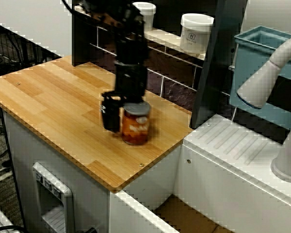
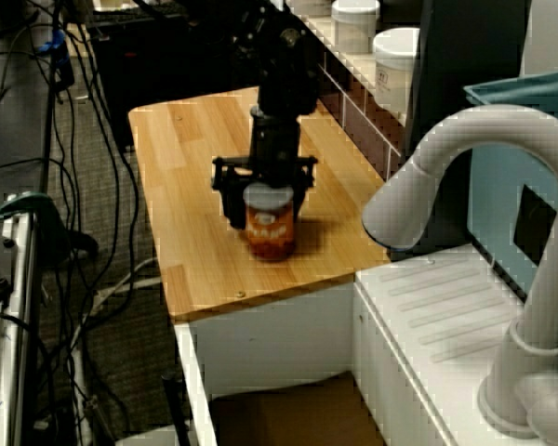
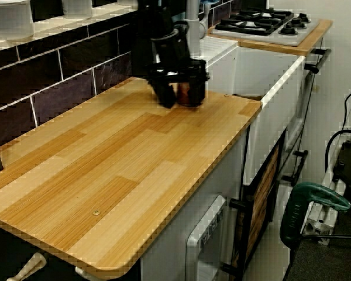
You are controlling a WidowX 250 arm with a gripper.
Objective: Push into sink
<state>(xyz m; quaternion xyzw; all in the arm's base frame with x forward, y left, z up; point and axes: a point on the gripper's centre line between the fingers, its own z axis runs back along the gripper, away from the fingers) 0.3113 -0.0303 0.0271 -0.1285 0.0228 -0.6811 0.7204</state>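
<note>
Tool [image 2: 265, 193] spread wide, straddling can [image 2: 270, 221] – push low and straight along worktop [image 2: 195, 251] toward sink [image 2: 288, 413] so it doesn't tip.

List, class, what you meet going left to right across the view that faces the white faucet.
Green-handled tool → wooden counter → claw around the orange can → white jar → ribbed drainboard → faucet.

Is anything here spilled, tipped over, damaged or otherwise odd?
Nothing stands out. The can stands upright on the wooden counter, with the gripper around it. No spill shows on the counter, and the sink looks undamaged.
</note>
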